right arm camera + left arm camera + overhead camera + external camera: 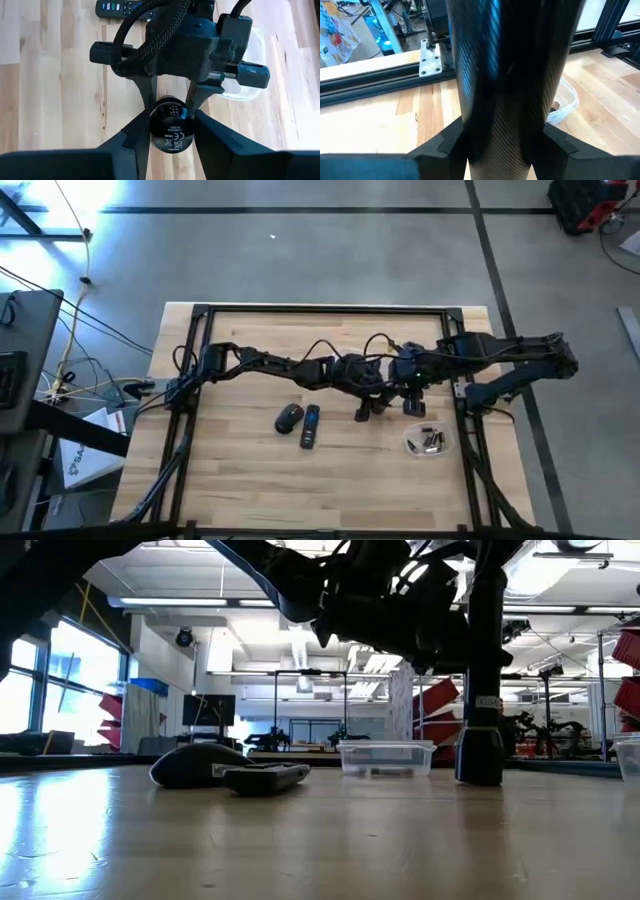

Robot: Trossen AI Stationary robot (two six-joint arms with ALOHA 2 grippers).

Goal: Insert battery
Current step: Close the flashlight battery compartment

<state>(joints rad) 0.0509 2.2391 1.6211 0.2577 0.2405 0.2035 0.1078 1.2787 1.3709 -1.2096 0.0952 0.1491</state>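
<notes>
Cylinder (172, 136) is gripped upright on counter (250, 480) by left hand (500, 150); right hand (172, 120) grips its top. Batteries (432, 442) are seen in tray (410, 443), none picked; cylinder could be tipped by uneven squeeze.

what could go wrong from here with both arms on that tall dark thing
1. The dark cylinder stands upright, tall and narrow, with the left gripper closed around its middle. A slip could tip it toward the clear tub.
2. The right gripper grips the top end, so the two could bump.
3. The batteries lie in the tub, so one arm must let go.
</notes>
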